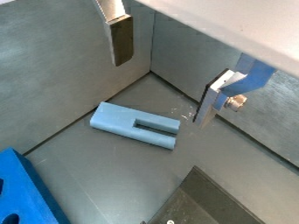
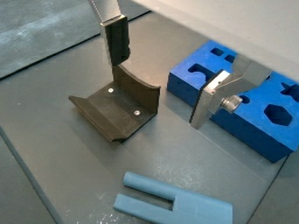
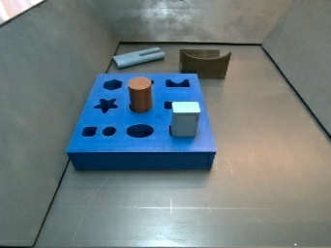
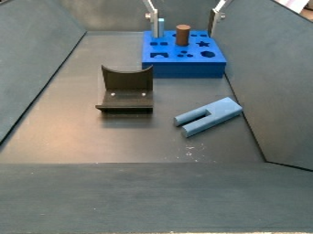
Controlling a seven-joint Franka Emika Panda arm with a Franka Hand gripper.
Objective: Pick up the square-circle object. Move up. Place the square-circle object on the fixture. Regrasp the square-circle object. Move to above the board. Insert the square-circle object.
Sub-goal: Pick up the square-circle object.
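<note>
The square-circle object (image 1: 135, 125) is a long pale blue-grey peg lying flat on the dark floor, apart from everything else. It shows in both wrist views (image 2: 176, 203) and both side views (image 3: 137, 57) (image 4: 208, 112). The fixture (image 2: 117, 109) (image 4: 126, 90) (image 3: 203, 62), a dark block with a curved notch, stands beside it with nothing on it. The blue board (image 2: 239, 101) (image 3: 142, 136) (image 4: 184, 57) lies further off. My gripper (image 1: 166, 70) (image 2: 163, 68) (image 4: 186, 14) hangs open well above the floor, with nothing between its fingers.
A brown cylinder (image 3: 139, 95) (image 4: 181, 35) and a short pale cube (image 3: 185, 118) stand in holes of the board. Grey walls (image 3: 77, 39) slope up around the floor on all sides.
</note>
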